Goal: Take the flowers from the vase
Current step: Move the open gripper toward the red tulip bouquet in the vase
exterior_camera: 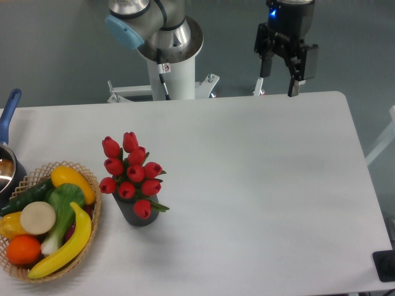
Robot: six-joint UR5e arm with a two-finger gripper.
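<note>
From the fixed camera: the flowers [131, 172] stand in the vase [139, 213] at the table's [259, 185] left, stems near upright, buds leaning up and away. A basket [46, 222] sits just left. The gripper [281, 77] hangs over the far edge, well apart, jaws open and empty.

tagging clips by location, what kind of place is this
Most likely a robotics lab or test bench, not a home. A robot arm's base is mounted behind a plain white table, its gripper hangs with open jaws, and props are staged: flowers in a vase and a basket of fruit and vegetables.
</note>
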